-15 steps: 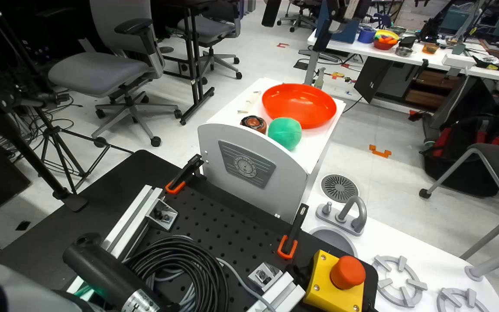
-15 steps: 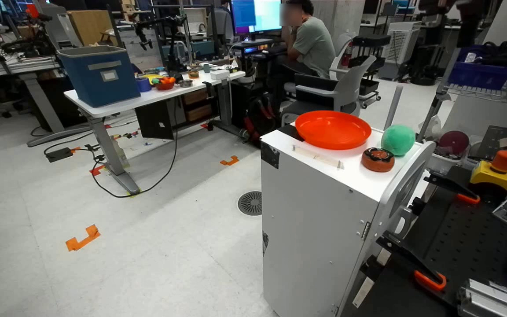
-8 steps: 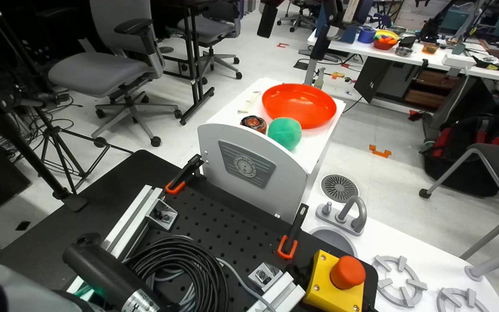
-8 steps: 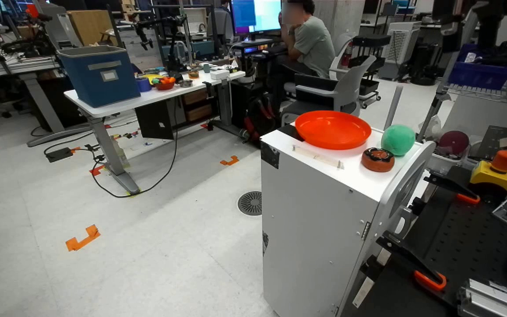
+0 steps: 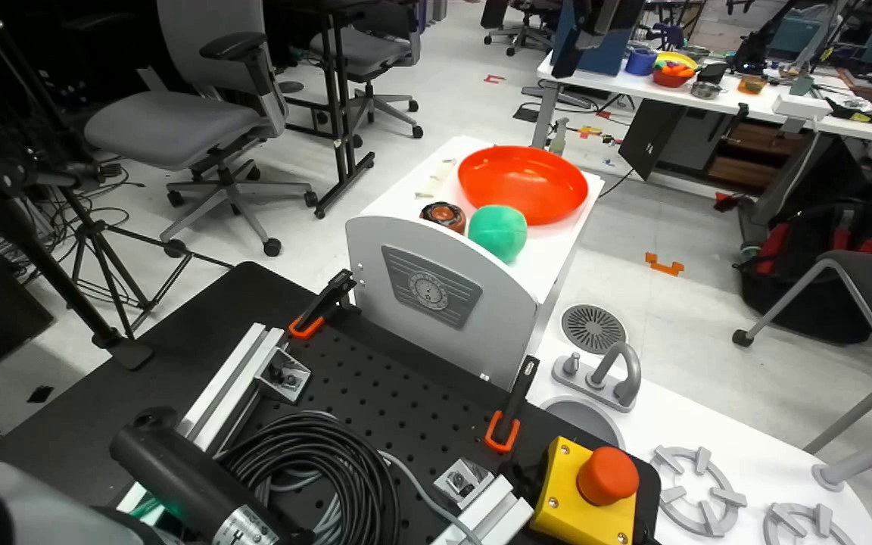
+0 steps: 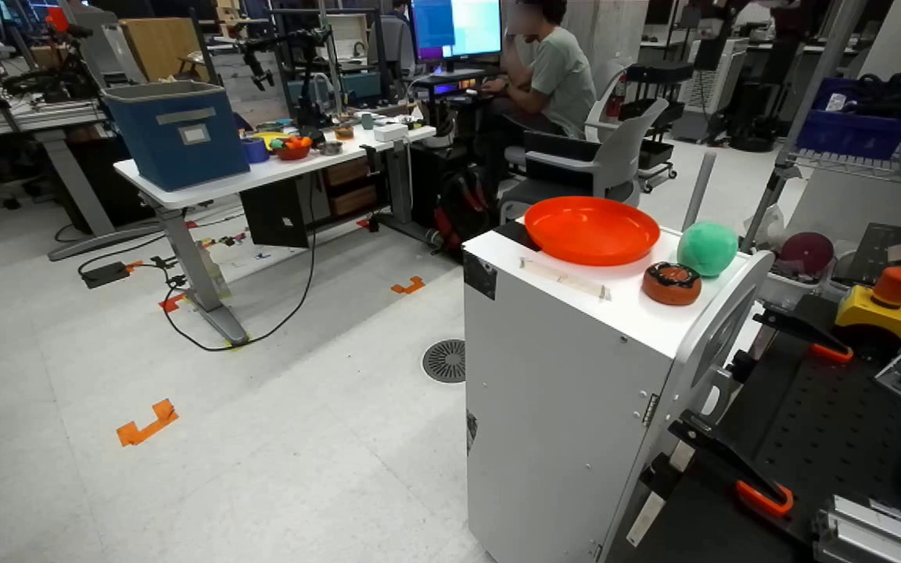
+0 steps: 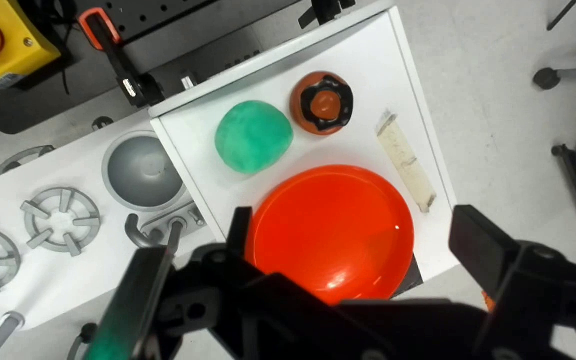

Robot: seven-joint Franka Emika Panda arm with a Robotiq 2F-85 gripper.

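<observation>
The wrist view showed the claw (image 7: 353, 220) spread wide and empty, the red bowl (image 7: 333, 225) framed between its fingers (image 7: 483, 245), the green ball (image 7: 254, 137) at the bowl's eleven o'clock. In an exterior view the claw (image 5: 527, 51) had just slid toward one o'clock while bowl and ball stayed put, so I judged no grasp under way. Only the exterior views showed how high it hung above the white cabinet (image 6: 552, 407).

A red-orange bowl (image 6: 592, 230), green ball (image 6: 708, 248) and round brown object (image 6: 671, 285) rest on a cabinet (image 6: 548, 391).
</observation>
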